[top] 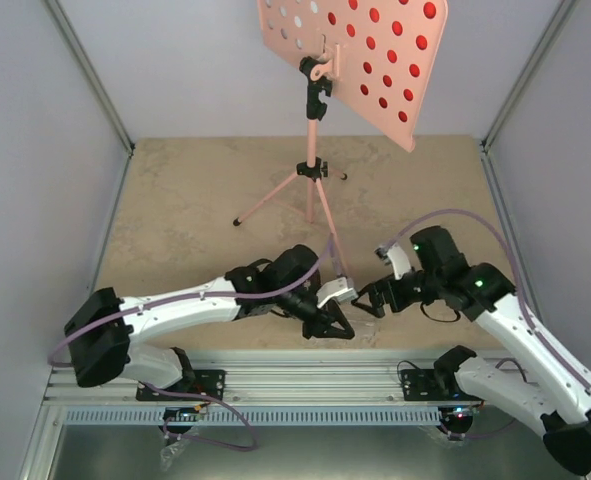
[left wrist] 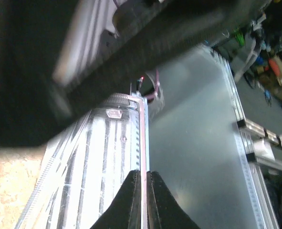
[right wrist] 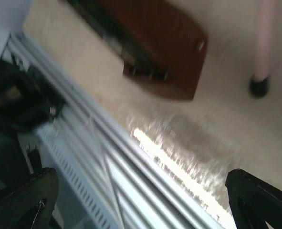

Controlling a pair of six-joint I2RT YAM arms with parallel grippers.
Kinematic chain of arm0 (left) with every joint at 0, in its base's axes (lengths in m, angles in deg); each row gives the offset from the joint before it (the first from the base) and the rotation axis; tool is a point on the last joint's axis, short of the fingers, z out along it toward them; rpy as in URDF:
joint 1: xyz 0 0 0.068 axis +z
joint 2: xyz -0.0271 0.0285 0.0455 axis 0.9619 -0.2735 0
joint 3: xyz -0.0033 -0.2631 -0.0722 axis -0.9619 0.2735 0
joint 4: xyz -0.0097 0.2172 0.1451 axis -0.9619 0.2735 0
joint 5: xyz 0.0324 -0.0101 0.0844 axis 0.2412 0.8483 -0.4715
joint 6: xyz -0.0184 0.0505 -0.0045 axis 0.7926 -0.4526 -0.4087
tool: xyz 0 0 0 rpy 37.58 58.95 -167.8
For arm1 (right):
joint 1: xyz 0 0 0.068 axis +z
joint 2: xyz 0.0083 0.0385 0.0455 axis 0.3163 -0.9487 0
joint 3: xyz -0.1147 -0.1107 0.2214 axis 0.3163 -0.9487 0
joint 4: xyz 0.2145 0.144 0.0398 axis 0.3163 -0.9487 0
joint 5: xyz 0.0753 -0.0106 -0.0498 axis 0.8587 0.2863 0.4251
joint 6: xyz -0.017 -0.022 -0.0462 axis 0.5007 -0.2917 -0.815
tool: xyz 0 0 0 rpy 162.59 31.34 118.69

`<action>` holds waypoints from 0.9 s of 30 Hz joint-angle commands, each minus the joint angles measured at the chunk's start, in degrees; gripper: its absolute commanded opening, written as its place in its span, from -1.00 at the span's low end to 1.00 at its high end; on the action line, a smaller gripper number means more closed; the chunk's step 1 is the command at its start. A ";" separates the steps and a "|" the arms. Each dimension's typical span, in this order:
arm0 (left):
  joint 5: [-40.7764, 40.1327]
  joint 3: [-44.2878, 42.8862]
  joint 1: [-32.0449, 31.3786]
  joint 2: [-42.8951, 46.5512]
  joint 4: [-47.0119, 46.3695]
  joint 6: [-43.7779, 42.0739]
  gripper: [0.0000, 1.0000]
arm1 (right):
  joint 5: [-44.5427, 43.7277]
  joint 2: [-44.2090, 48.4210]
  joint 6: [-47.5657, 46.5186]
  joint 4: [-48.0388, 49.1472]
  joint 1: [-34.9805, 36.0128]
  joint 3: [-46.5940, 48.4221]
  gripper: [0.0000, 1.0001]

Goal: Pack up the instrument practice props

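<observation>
The pink music stand (top: 315,150) stands at the back on its tripod. A red music sheet (top: 395,50) shows through the holes of its desk. My left gripper (top: 337,328) is at the near table edge, shut on the pink edge of a clear plastic zip pouch between its fingertips (left wrist: 131,191). My right gripper (top: 368,300) is just to its right, open and empty (right wrist: 143,210). The brown metronome (right wrist: 164,52) lies on the table ahead of the right gripper, beside a black stand foot (right wrist: 259,86). The metronome is hidden in the top view.
The grey aluminium rail (top: 305,385) runs along the near edge under both grippers. Grey walls (top: 35,180) close in the left, right and back. The stand's front leg (top: 340,258) reaches down close to the two grippers.
</observation>
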 commanded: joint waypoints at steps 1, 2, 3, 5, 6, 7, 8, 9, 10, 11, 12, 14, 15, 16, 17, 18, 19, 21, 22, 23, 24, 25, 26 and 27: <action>-6.81 6.60 -0.58 7.15 -20.81 17.76 -1.00 | -4.47 5.84 6.42 10.85 -4.42 -0.49 0.95; -8.67 7.92 -0.58 8.47 -24.30 20.04 -1.00 | -4.48 7.43 7.70 12.96 -5.33 -1.08 0.95; -11.31 8.95 -0.58 9.68 -26.79 22.16 -1.00 | -4.45 8.72 9.02 15.02 -6.07 -1.69 0.95; -15.47 10.25 -0.53 11.56 -29.61 25.15 -1.00 | -4.79 10.84 11.68 19.52 -7.08 -2.74 0.95; -18.26 10.80 -0.57 12.39 -30.70 27.01 -1.00 | -5.21 11.86 13.47 21.84 -7.38 -3.32 0.95; -21.34 11.46 -0.53 13.21 -32.05 29.46 -1.00 | -5.63 13.51 15.34 24.39 -7.50 -4.19 0.95; -23.94 12.30 -0.50 14.04 -34.34 32.26 -1.00 | -5.97 15.01 17.41 27.51 -7.52 -5.69 0.95; -25.40 13.41 -0.49 14.73 -37.54 34.80 -1.00 | -6.38 16.50 19.83 30.65 -7.56 -7.56 0.95; -26.42 14.37 -0.49 15.31 -41.27 37.18 -1.00 | -6.86 18.36 22.24 33.73 -7.59 -9.48 0.95; -27.55 15.38 -0.49 15.91 -44.45 39.23 -1.00 | -7.11 20.40 24.92 37.32 -7.58 -11.78 0.95; -28.64 15.98 -0.49 16.46 -47.34 40.79 -1.00 | -7.15 22.50 27.48 40.55 -7.60 -13.87 0.95; -31.07 17.10 -0.49 17.98 -49.08 42.90 -1.00 | -6.96 26.67 31.63 46.85 -7.52 -17.90 0.95; -32.22 17.72 -0.49 18.97 -49.79 43.57 -1.00 | -6.56 28.66 32.84 49.62 -7.59 -19.24 0.95; -33.19 18.55 -0.49 20.07 -50.59 44.01 -1.00 | -6.13 30.12 33.48 51.45 -7.56 -20.15 0.95; -33.76 19.28 -0.49 21.20 -51.39 44.33 -1.00 | -5.83 31.27 33.57 52.29 -7.55 -20.46 0.95; -34.41 19.97 -0.49 22.74 -51.91 44.65 -1.00 | -5.35 31.95 33.43 52.78 -7.48 -20.39 0.95; -34.90 20.44 -0.49 23.83 -52.23 44.78 -1.00 | -4.57 32.37 33.28 53.30 -7.51 -20.30 0.95; -35.33 20.99 -0.49 25.33 -52.60 45.29 -1.00 | -2.12 32.32 34.51 55.94 -7.54 -20.64 0.95; -35.39 21.08 -0.49 25.87 -52.93 45.41 -1.00 | -0.89 32.20 35.70 58.34 -7.48 -21.27 0.95; -35.44 21.22 -0.49 26.28 -53.35 45.73 -1.00 | 0.30 31.79 37.16 61.17 -7.51 -22.09 0.95; -35.29 21.34 -0.49 26.57 -53.88 45.98 -1.00 | 1.21 31.36 38.81 65.05 -7.47 -23.39 0.95; -35.06 21.32 -0.49 26.73 -54.47 46.15 -1.00 | 1.85 30.81 40.28 67.47 -7.33 -24.20 0.95; -34.67 21.30 -0.49 26.75 -54.92 46.11 -1.00 | 2.20 29.98 41.32 69.90 -7.04 -24.70 0.95; -34.21 21.19 -0.45 26.75 -55.23 46.11 -1.00 | 2.38 29.18 41.96 71.62 -6.49 -24.88 0.95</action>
